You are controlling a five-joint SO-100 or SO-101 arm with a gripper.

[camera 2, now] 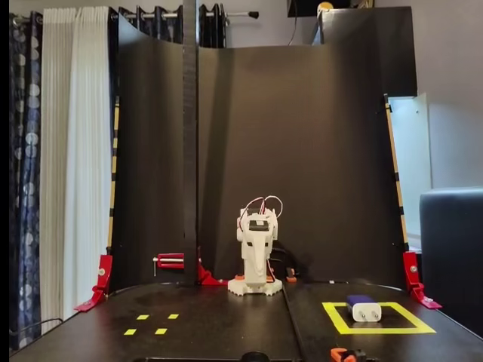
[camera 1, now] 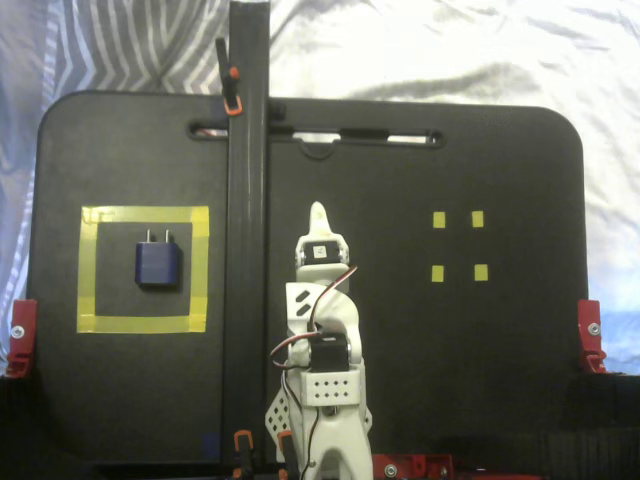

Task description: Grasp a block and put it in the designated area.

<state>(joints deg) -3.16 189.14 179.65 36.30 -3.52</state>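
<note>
1. Left of the overhead frame: the block lies flat inside the designated area, prongs toward the top, clear of the tape
2. Just right of it, a tall black post crosses the table top to bottom, between the square and the arm
3. Centre: the arm is folded; the claw looks clenched and empty, well apart from the block
4. Right: four small yellow squares
5. Far right edge: a red clamp
</note>
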